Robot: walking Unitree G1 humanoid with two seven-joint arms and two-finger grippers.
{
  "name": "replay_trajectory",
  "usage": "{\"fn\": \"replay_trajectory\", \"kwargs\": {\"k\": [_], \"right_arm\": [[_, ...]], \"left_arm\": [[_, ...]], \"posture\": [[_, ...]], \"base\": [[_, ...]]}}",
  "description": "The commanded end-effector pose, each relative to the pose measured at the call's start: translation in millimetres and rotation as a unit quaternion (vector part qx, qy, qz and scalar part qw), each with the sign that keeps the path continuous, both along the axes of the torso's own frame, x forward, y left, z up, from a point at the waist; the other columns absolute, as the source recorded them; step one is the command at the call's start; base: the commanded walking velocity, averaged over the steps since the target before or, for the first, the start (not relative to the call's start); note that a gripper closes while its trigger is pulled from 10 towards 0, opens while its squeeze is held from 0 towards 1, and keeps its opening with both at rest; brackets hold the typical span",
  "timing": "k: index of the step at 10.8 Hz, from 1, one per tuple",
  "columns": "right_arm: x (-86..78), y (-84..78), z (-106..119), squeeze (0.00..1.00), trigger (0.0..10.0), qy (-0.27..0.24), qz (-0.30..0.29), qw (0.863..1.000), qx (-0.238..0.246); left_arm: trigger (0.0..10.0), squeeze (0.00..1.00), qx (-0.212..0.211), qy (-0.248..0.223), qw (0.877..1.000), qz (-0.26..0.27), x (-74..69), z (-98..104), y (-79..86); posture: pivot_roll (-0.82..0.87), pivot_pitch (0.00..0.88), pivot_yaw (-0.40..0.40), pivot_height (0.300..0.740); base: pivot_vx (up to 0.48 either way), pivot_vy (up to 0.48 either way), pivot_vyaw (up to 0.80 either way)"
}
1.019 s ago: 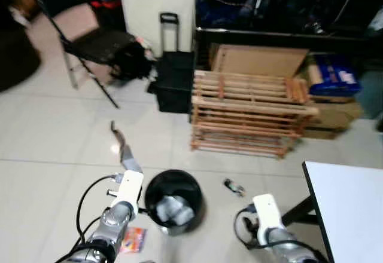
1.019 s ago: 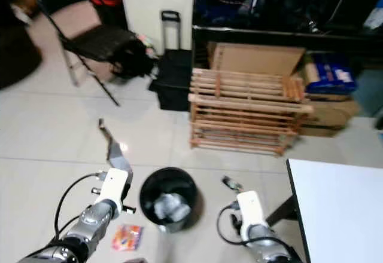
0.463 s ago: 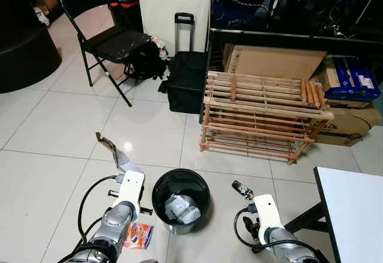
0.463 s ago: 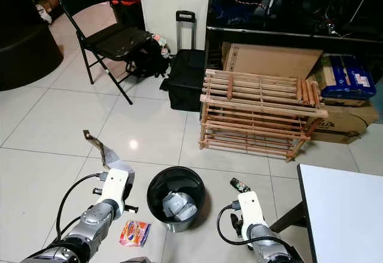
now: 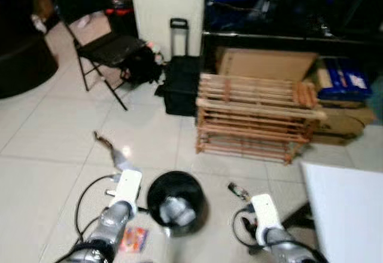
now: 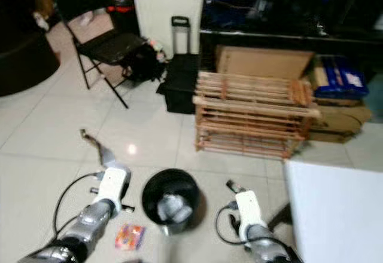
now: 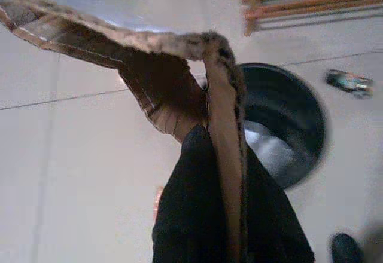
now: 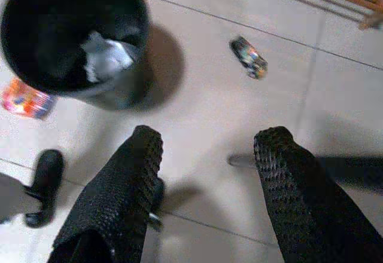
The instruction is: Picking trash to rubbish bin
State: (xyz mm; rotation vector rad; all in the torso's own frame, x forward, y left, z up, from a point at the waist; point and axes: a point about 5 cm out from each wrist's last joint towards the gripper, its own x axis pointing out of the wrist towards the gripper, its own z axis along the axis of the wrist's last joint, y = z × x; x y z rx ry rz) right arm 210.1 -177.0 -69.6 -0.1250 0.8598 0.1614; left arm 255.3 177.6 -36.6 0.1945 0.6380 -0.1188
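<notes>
A torn strip of cardboard [image 7: 179, 89] is pinched in the left gripper [image 7: 230, 203], its jaws closed on it, and it sticks up and away from the arm, above the floor just left of the bin [image 5: 175, 203]. The black bin stands on the tiled floor [image 5: 54, 137] between the two arms, with crumpled pale trash [image 8: 105, 54] already inside. A colourful wrapper [image 5: 133, 239] lies flat on the floor just beside the bin, on its left, below the left arm. A small dark wrapper [image 8: 249, 58] lies on the floor to the right of the bin, apart from it.

The right gripper [image 8: 206, 155] hovers above the floor on the bin's right side, jaws wide apart and holding nothing. A white table [image 6: 335, 209] corner stands at the robot's right. Farther off are a wooden rack [image 5: 257, 116], a black suitcase [image 5: 179, 83], a folding chair [image 5: 96, 42] and cardboard boxes [image 5: 269, 63]. The head views are somewhat blurred.
</notes>
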Motion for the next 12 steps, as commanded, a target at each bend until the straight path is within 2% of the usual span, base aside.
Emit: {"fn": "replay_trajectory", "kwargs": {"k": [1,7,12], "right_arm": [[2.7,0.3,1.7,0.00,10.0,-0.006,-0.002,1.000,0.005],[2.2,0.5,1.4,0.00,10.0,-0.006,-0.004,1.000,0.007],[1.9,1.2,1.2,0.00,10.0,-0.006,-0.005,1.000,0.007]], "left_arm": [[10.0,0.00,0.003,0.001,1.000,-0.001,-0.3,0.0,2.1],[10.0,0.00,-0.013,-0.009,1.000,0.007,1.9,2.5,2.8],[10.0,0.00,-0.009,-0.005,1.000,0.003,1.0,1.6,3.2]], "posture": [[0.10,0.038,-0.036,0.740],[0.10,0.037,-0.033,0.740],[0.09,0.030,-0.026,0.740]], "base": [[0.000,0.000,0.00],[0.000,0.000,0.00],[0.000,0.000,0.00]]}}
